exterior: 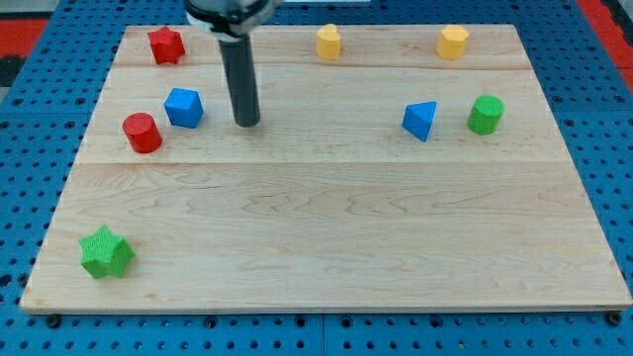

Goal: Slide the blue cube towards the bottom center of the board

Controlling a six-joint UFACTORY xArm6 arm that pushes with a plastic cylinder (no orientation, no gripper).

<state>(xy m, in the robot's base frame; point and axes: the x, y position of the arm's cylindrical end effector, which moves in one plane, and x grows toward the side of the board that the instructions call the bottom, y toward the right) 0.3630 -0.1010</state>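
Camera view is showing the one scene available: my tip [247,123] is resting on the bench [326,247] just beside the blue cube [184,107], at the cube's 3 o'clock, with a narrow strip of bare wood showing between them. This tool is only a straight rod, so it is neither opening nor closing and is gripping nothing. The blue cube is sitting in the upper-left part of the bench, with the red cylinder [142,133] close at its 8 o'clock and the red star [166,44] at its 12 o'clock near the far edge.

I am judging the main risk to be the side I am standing on. The goal lies toward 5 o'clock from the cube, so a push from its 3 o'clock face would be sending it toward 9 o'clock, away from the target and probably off the bench's left edge. I would need to be coming round to the cube's 11 o'clock side first, and in rounding it I could be clipping a corner and spinning the cube.

A push landing off-centre would likely be letting the cube rotate and slide off my tip. A line drifting toward 7 o'clock could be nudging the red cylinder.

The green star [106,252], blue wedge-like block [420,120], green cylinder [486,114] and the two yellow blocks [328,42] [453,42] are lying well apart from the likely path.
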